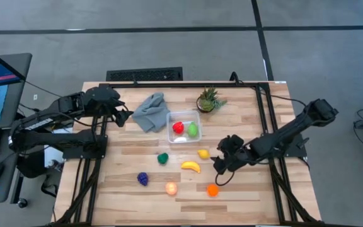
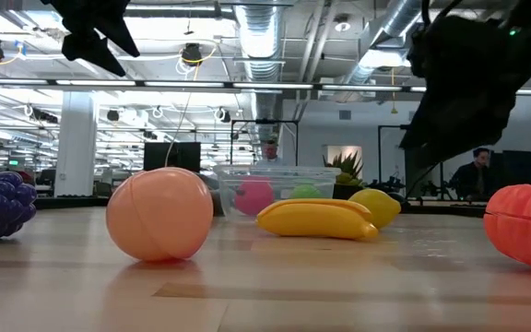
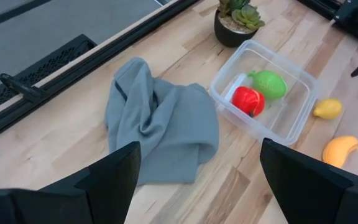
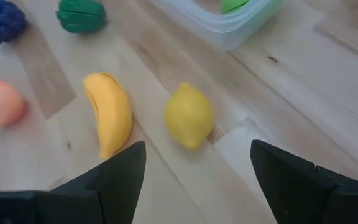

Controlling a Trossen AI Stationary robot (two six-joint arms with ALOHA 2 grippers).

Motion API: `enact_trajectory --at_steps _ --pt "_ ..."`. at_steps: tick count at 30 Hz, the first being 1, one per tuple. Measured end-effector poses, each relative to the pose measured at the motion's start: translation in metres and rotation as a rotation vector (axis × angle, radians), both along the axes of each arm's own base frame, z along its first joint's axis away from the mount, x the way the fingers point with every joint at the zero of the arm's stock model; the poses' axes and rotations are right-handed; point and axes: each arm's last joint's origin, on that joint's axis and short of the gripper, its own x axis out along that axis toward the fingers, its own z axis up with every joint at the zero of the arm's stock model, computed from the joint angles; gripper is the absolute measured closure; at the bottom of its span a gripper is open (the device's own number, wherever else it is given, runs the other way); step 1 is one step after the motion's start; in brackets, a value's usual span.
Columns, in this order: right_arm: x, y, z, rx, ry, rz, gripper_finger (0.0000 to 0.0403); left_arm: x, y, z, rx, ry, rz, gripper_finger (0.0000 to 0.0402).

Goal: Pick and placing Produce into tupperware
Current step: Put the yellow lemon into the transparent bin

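Observation:
The clear tupperware (image 1: 183, 120) stands mid-table and holds a red piece (image 1: 178, 127) and a light green piece (image 1: 193, 130). Loose on the wood lie a yellow lemon (image 1: 203, 153), a banana (image 1: 191, 166), a dark green piece (image 1: 162, 158), purple grapes (image 1: 143, 179), a peach (image 1: 171, 188) and an orange piece (image 1: 213, 190). My right gripper (image 1: 221, 165) hangs open just right of the lemon (image 4: 189, 115) and banana (image 4: 109, 121), above the table. My left gripper (image 1: 123, 117) is open, raised at the far left beside the grey cloth (image 3: 160, 124).
A crumpled grey cloth (image 1: 151, 111) lies left of the tupperware, and a small potted plant (image 1: 208, 101) stands behind it. A black frame rail (image 1: 188, 84) runs along the table's far edge. Bare wood lies along the near edge.

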Motion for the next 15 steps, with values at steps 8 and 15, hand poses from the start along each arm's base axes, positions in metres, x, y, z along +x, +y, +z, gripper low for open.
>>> enact_trajectory --at_steps 8,15 --pt "0.015 0.004 -0.015 -0.010 -0.012 0.027 0.0091 0.000 0.000 0.000 -0.001 0.005 0.000 0.0084" --pt "0.024 0.002 -0.020 -0.005 -0.032 0.039 0.0091 0.000 0.000 0.000 0.006 0.009 -0.007 0.0084"
